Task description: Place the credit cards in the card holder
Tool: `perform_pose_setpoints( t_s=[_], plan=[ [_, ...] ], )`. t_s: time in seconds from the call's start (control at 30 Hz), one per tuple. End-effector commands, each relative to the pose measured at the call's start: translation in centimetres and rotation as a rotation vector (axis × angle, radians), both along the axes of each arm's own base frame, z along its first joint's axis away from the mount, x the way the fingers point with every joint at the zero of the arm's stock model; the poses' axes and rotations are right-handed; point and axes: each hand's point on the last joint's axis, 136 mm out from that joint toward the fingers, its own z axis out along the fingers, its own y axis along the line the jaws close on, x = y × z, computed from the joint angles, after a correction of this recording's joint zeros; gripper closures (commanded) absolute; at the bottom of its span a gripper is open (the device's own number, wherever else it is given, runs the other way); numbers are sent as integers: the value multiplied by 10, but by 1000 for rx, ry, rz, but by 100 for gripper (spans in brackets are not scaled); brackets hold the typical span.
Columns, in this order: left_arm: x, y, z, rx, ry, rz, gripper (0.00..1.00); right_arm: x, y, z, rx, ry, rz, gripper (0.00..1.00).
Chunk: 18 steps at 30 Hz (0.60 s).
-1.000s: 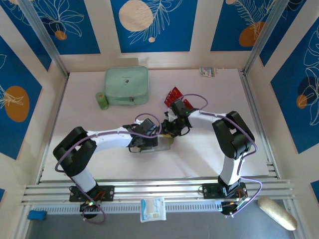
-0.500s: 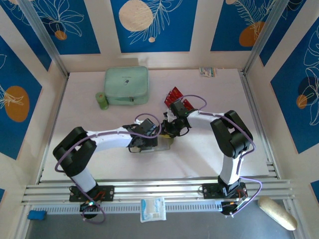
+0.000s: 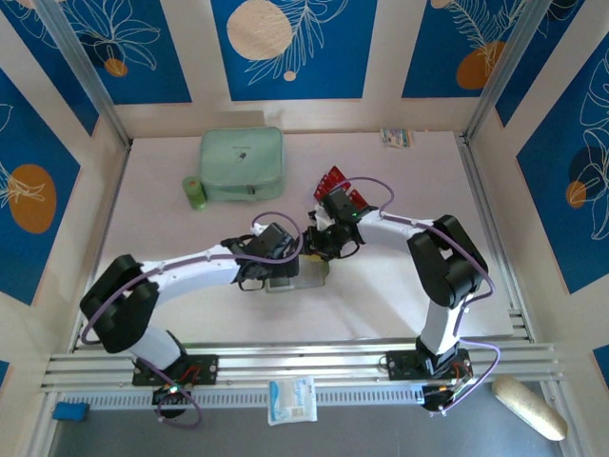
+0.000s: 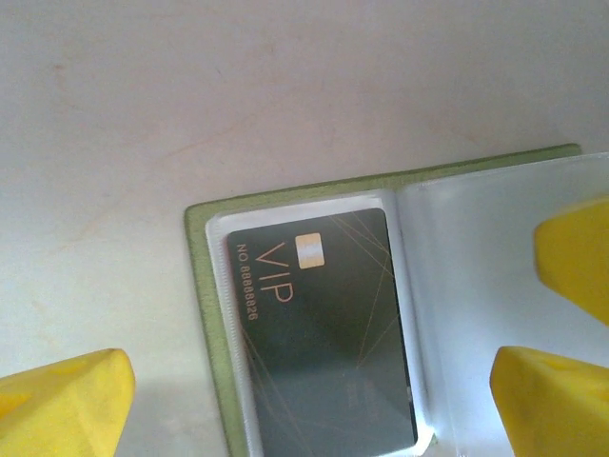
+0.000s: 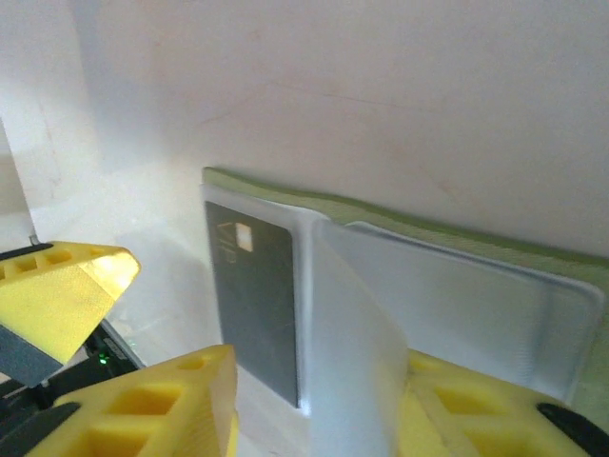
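Between the matt yellow plastic fingers (image 4: 67, 400) of the left claw (image 4: 304, 395) lies the card holder (image 4: 211, 314), with a matt, leather-like olive rim around glossy, translucent plastic pockets (image 4: 476, 267). The black card (image 4: 319, 324) inside looks smooth and satin, with fine metallic gold print. The pale worktop (image 4: 190, 86) beyond the claw is matt and faintly scuffed.

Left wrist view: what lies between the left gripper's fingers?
The open card holder, a black VIP card in its pocket, lies between them in that view; the left gripper stands open.
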Motion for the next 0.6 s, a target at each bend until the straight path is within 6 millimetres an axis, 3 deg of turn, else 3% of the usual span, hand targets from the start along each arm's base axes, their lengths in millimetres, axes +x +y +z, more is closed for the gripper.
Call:
perform_pose_setpoints(
  t_s=[0.0, 0.57],
  plan=[
    [-1, 13, 10, 12, -47, 18, 3, -13, 11, 18, 18, 8, 35, 50],
    [-20, 66, 12, 0, -71, 113, 2, -14, 58, 6, 6, 46, 81, 44]
  ],
)
